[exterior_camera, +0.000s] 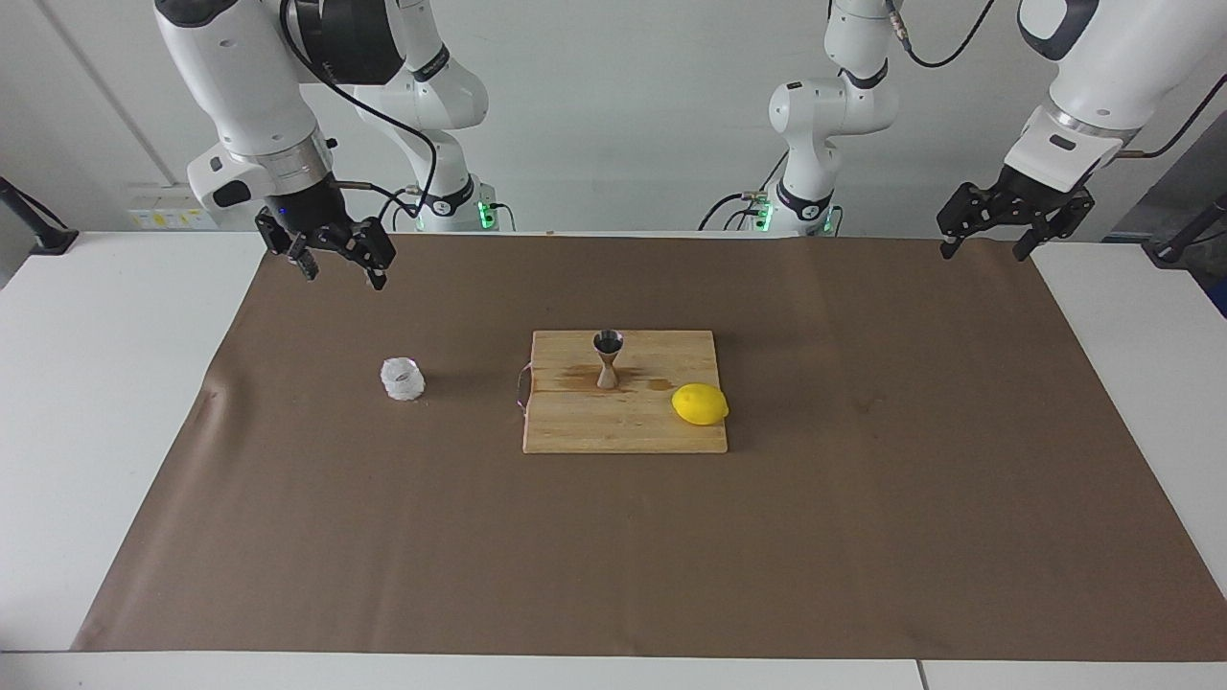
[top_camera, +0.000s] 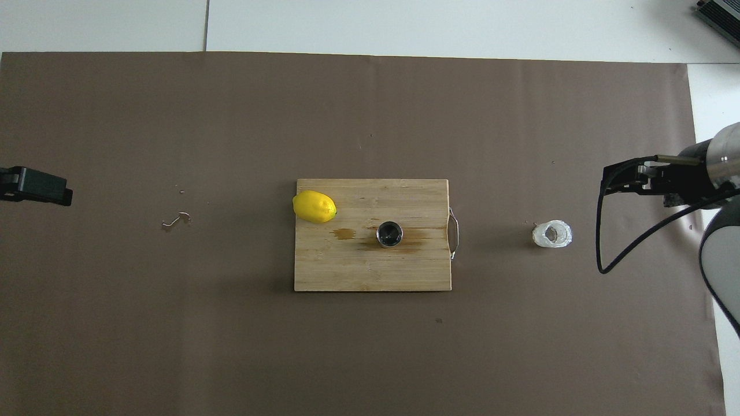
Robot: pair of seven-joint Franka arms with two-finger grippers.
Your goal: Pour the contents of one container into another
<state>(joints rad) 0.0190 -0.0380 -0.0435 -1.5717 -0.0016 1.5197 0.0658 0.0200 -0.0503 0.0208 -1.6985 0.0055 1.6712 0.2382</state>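
The small bumpy clear glass cup (exterior_camera: 403, 379) (top_camera: 552, 234) stands upright on the brown mat, apart from both grippers, between the cutting board and the right arm's end of the table. The slim metal jigger (exterior_camera: 607, 357) (top_camera: 389, 234) stands upright on the wooden cutting board (exterior_camera: 623, 426) (top_camera: 347, 268). My right gripper (exterior_camera: 343, 276) (top_camera: 621, 178) hangs open and empty, raised over the mat toward the right arm's end. My left gripper (exterior_camera: 981, 251) (top_camera: 34, 186) waits open and empty above the mat's corner at the left arm's end.
A yellow lemon (exterior_camera: 700, 403) (top_camera: 314, 206) lies on the board's corner toward the left arm's end. A wet brown stain (top_camera: 413, 245) spreads around the jigger's foot. A small spill mark (top_camera: 176, 219) sits on the mat (exterior_camera: 863, 537).
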